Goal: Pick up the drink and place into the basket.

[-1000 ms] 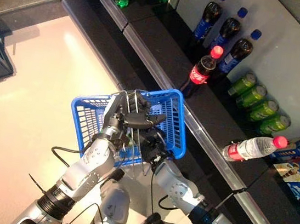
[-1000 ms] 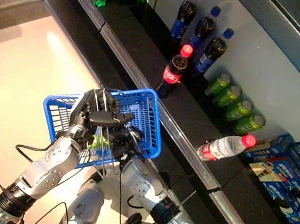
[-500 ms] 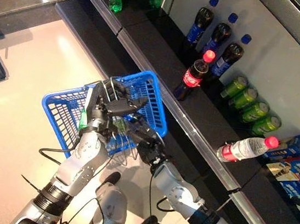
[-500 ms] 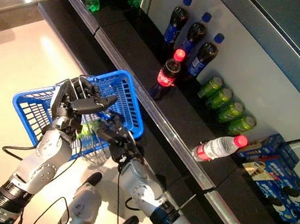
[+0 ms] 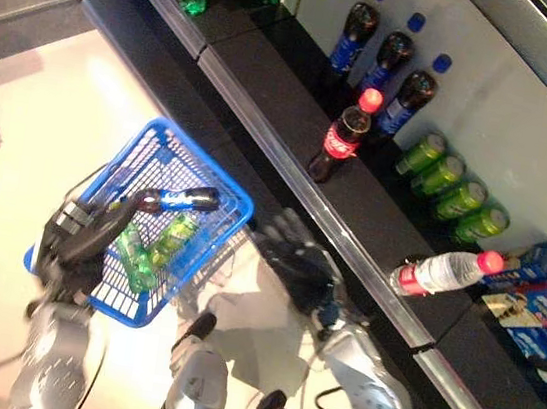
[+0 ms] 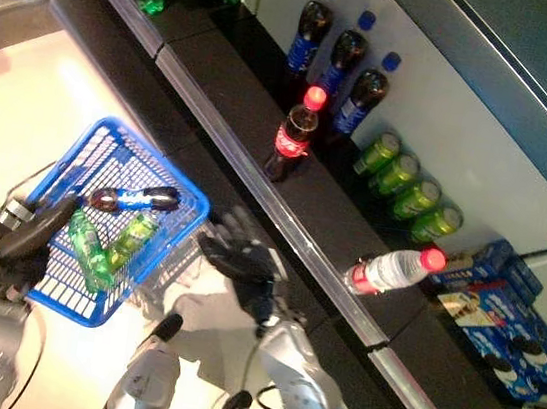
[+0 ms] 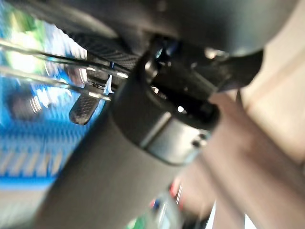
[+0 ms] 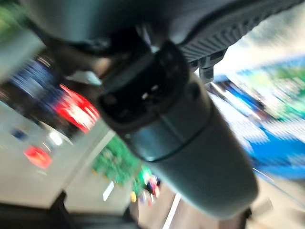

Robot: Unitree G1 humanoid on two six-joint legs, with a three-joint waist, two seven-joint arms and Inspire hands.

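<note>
Holding three bottles: blue basket.

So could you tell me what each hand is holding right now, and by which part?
The left hand grips the blue basket by its wire handle; the right hand is open beside it and holds nothing.

Head stereo pair looking down, sharing blue basket and shelf; wrist cameras pressing close against own hands.
</note>
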